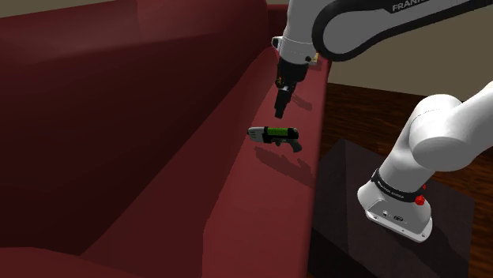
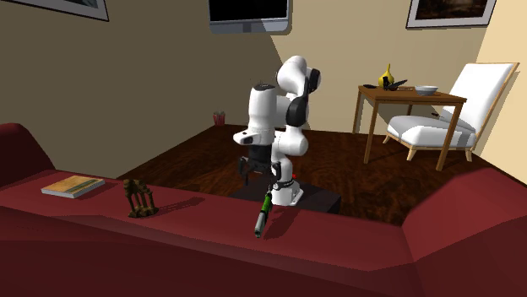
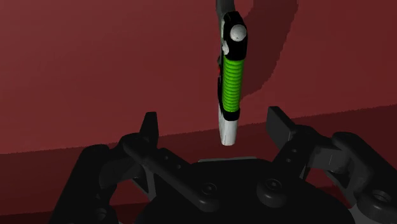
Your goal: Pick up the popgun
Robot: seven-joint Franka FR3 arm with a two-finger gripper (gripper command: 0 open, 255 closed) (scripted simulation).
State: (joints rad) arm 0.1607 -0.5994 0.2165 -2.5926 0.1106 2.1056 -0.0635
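The popgun (image 1: 274, 136) is grey and black with a bright green ribbed barrel and stands upright on a long strip of the dark red sofa (image 1: 158, 158), close to the sofa's edge by the stand. My black gripper (image 1: 282, 103) hangs just above it, pointing down, apart from it. In the wrist view the gripper (image 3: 212, 116) is open, its fingers (image 3: 149, 121) wide apart, and the popgun (image 3: 229, 83) stretches away from the gap with its near end between the fingertips, untouched. In the second exterior view the gripper (image 2: 253, 165) hovers over the popgun (image 2: 263, 211).
A book (image 2: 72, 186) and a small dark ornament (image 2: 139, 198) sit on the same sofa strip, toward the second exterior view's left. The dark stand (image 1: 371, 182) is beside the sofa edge. A wooden table (image 2: 410, 105) and white chair (image 2: 448, 118) stand far off.
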